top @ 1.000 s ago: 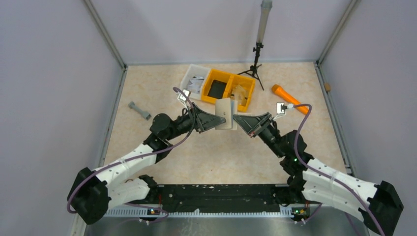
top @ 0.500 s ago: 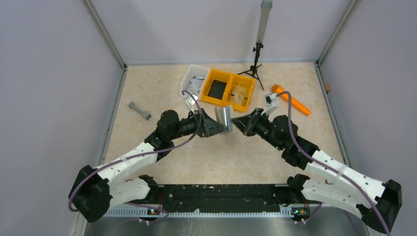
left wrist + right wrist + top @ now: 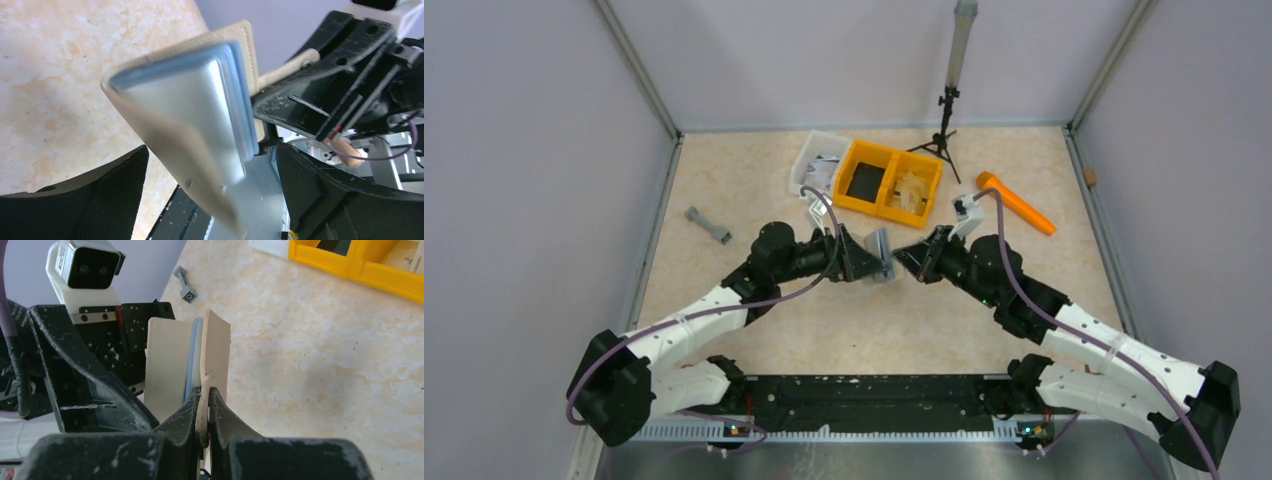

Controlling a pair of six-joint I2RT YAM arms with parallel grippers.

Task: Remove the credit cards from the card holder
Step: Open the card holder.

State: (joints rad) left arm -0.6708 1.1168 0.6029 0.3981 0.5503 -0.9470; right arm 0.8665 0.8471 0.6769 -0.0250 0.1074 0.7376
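With the left end effector (image 3: 212, 165) open around the card holder, pinching its tan flap in the right end effector (image 3: 206, 407), calling for a slow, straight peel.

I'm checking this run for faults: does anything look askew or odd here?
The card holder is above the table, splayed open: the right gripper pinches one tan flap away from the blue-grey layer, while the left gripper is open around the rest. Nothing looks spilled.
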